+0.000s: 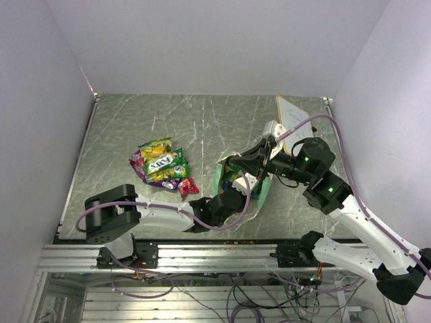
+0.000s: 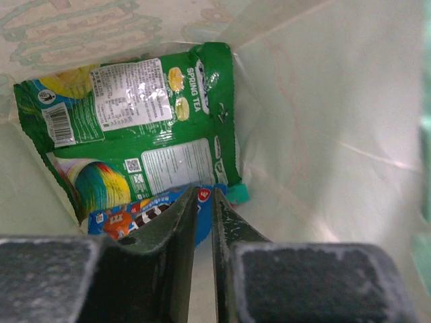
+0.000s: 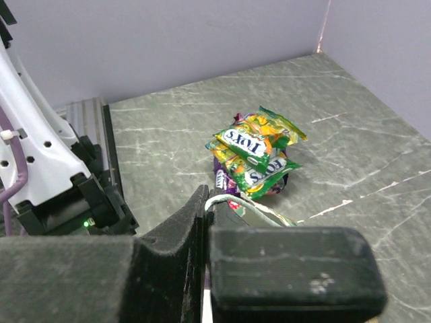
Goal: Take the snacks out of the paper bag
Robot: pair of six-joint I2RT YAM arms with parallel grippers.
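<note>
The mint-green paper bag (image 1: 263,190) lies in the middle of the table with its mouth held open. My left gripper (image 2: 204,196) reaches inside the bag (image 2: 323,121). Its jaws are nearly closed on the edge of a blue candy packet (image 2: 131,217). A large green packet (image 2: 148,121) and a teal corner (image 2: 237,194) lie beside it. My right gripper (image 3: 209,202) is shut on the bag's white string handle (image 3: 250,210) at the bag's far rim (image 1: 236,163). A pile of snacks (image 1: 163,167) lies on the table left of the bag and also shows in the right wrist view (image 3: 259,151).
A white whiteboard (image 1: 293,121) lies at the back right, beside the right arm. The table's metal rail (image 1: 202,256) runs along the near edge. Purple-grey walls enclose the table on three sides.
</note>
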